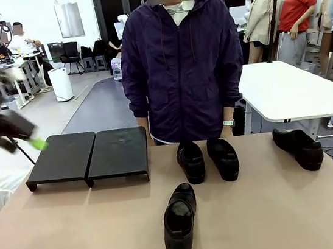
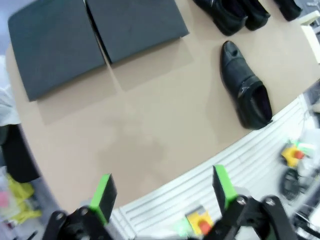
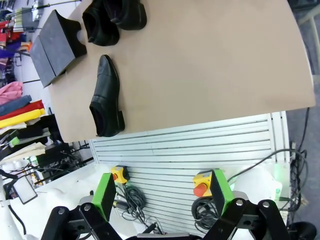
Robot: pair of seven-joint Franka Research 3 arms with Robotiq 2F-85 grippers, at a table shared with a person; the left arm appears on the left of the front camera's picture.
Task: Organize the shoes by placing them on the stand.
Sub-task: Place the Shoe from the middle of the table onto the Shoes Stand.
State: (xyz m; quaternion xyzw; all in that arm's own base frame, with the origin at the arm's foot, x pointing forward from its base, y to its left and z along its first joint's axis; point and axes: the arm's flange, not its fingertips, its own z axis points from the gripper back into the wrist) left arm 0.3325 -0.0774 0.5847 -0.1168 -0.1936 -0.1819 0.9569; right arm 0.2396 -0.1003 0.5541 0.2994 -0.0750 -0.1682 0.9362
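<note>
Front view: stand (image 1: 85,157) bare on counter (image 1: 76,234); shoe pair (image 1: 191,162) just right of stand, lone shoe (image 1: 179,222) nearer, fourth shoe (image 1: 298,148) well right.
Left wrist view: left jaws apart, nothing held.
Right wrist view: right jaws apart, nothing held.
Handling, judged: light, stiff, glossy-slick; pinch at the heel collar.

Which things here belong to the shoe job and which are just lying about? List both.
Job: four glossy black leather slip-on shoes, one nearest the robot, a pair mid-table, one at the right; matte-black low flat stand, nothing on it.
Lying about: white table behind; yellow boxes with red buttons; dark coiled cables.
</note>
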